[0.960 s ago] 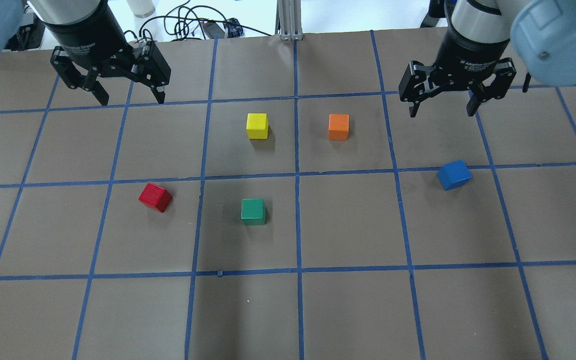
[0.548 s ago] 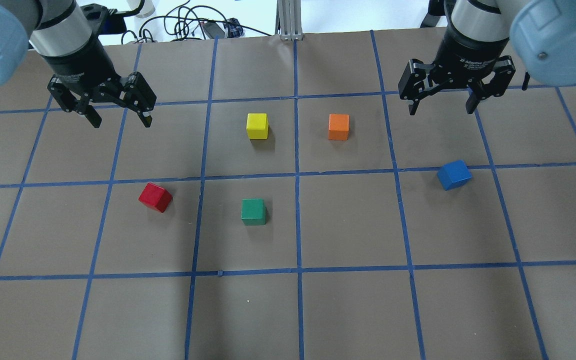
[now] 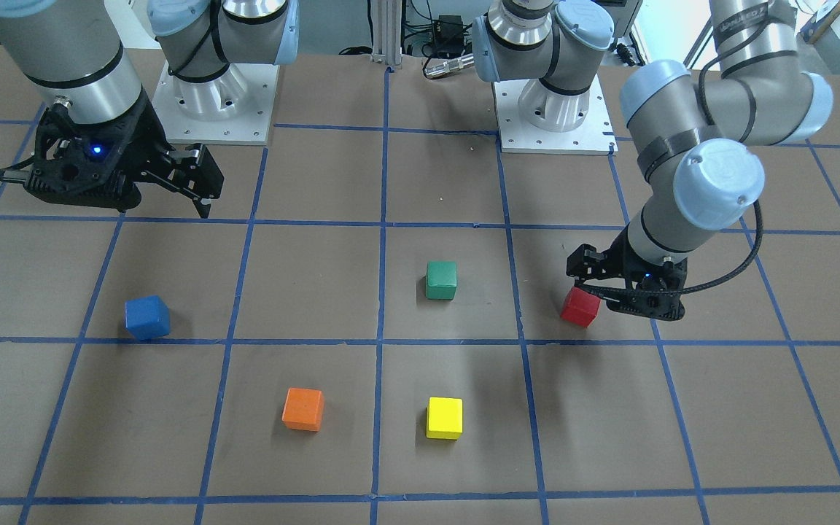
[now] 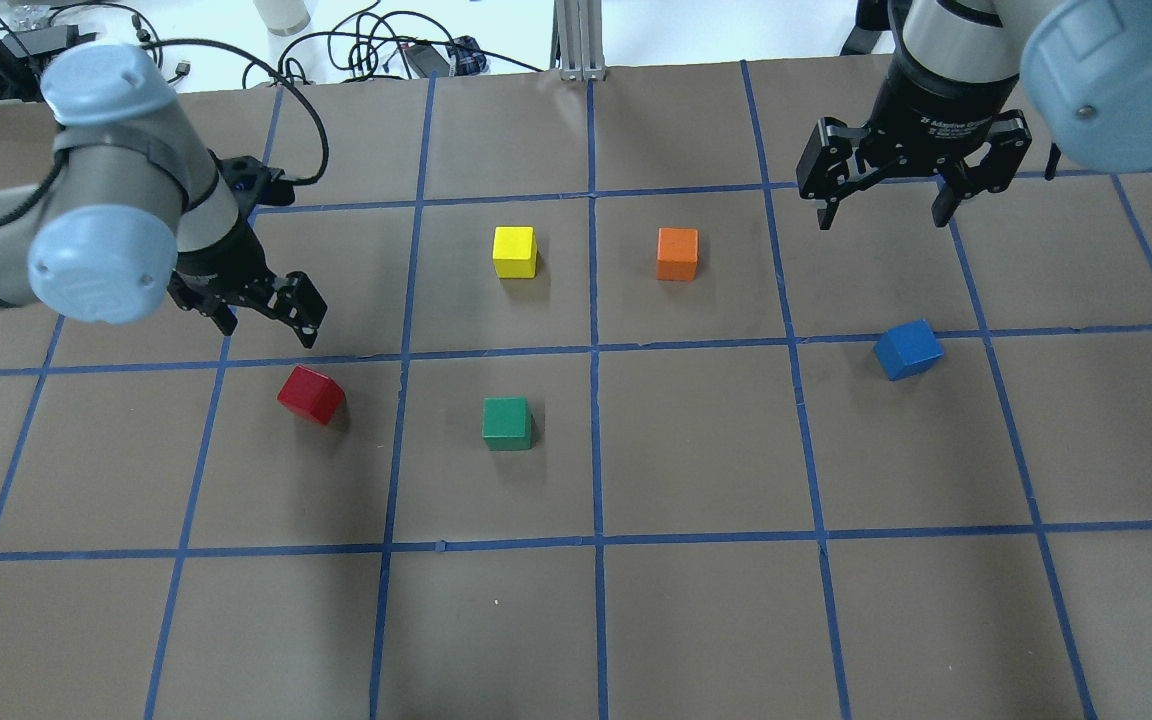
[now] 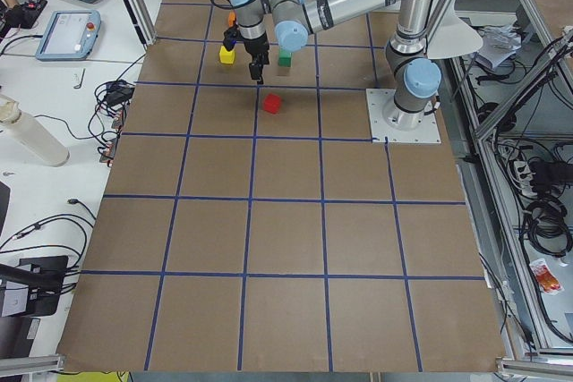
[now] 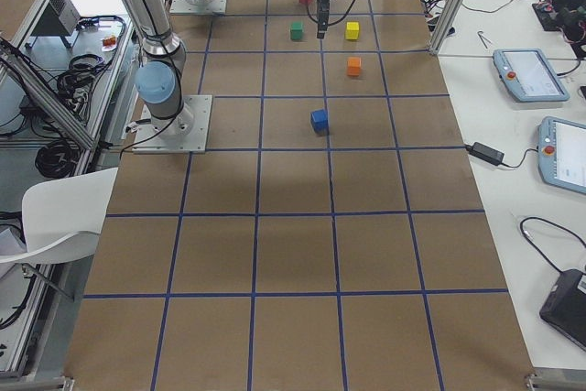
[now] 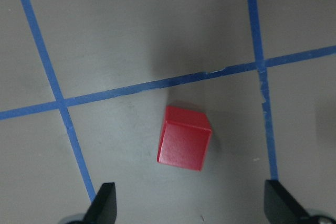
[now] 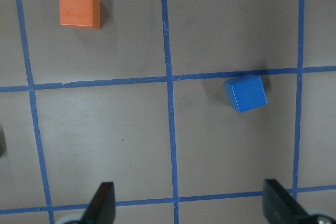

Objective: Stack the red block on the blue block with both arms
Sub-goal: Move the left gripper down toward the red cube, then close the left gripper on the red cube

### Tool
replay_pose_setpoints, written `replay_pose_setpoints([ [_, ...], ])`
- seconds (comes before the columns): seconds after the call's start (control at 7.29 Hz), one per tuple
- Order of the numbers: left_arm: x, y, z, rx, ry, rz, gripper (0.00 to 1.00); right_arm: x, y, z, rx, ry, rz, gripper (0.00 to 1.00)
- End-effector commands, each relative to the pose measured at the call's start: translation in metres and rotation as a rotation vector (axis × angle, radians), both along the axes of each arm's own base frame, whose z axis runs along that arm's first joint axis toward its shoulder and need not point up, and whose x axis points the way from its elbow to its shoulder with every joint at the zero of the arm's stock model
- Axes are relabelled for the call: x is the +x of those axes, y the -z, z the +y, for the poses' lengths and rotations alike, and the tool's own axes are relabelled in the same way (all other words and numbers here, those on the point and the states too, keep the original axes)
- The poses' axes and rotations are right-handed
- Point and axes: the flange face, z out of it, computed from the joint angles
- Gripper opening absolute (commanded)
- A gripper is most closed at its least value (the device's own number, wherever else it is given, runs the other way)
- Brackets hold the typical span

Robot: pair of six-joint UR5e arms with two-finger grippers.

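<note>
The red block (image 4: 311, 394) lies rotated on the brown table, left of centre; it also shows in the left wrist view (image 7: 184, 138) and the front view (image 3: 580, 306). My left gripper (image 4: 268, 325) is open and empty, low above the table just beyond the red block. In its wrist view the block lies ahead of the spread fingertips (image 7: 103, 203). The blue block (image 4: 908, 349) lies rotated at the right and shows in the right wrist view (image 8: 245, 93). My right gripper (image 4: 881, 215) is open and empty, held high beyond the blue block.
A green block (image 4: 506, 422), a yellow block (image 4: 515, 251) and an orange block (image 4: 677, 253) sit around the table's middle, between the red and blue blocks. Blue tape lines grid the table. Cables (image 4: 376, 45) and a metal post (image 4: 576, 40) lie past the far edge.
My left arm has swung down and towards the red block, from the far left corner to just beyond it, staying open. The right gripper has barely moved. No block has moved.
</note>
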Motion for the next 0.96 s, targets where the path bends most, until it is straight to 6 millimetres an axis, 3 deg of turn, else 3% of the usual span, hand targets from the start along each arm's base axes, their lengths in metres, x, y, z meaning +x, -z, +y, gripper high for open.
replay_pose_setpoints([
  [0.0, -0.002, 0.067, 0.021, -0.026, 0.004, -0.008, 1.0, 0.0, -0.001, 0.001, -0.002, 0.002, 0.001, 1.0],
  [0.14, -0.005, 0.088, 0.027, 0.003, 0.001, 0.009, 1.0, 0.0, 0.0, 0.0, 0.0, 0.006, 0.001, 1.0],
  [0.27, -0.004, 0.094, 0.024, -0.008, 0.003, 0.003, 0.75, 0.0, -0.001, 0.001, -0.002, 0.009, -0.001, 1.0],
  [0.41, -0.003, 0.092, 0.02, -0.015, -0.004, -0.004, 0.3, 0.0, -0.001, 0.001, 0.003, 0.012, -0.001, 1.0],
  [0.69, -0.027, 0.068, 0.006, -0.071, -0.045, -0.001, 0.23, -0.001, -0.001, 0.001, 0.001, 0.008, 0.001, 1.0],
  [0.82, -0.061, 0.054, -0.001, -0.067, -0.082, 0.021, 0.24, 0.0, -0.001, 0.001, 0.0, 0.003, 0.001, 1.0],
])
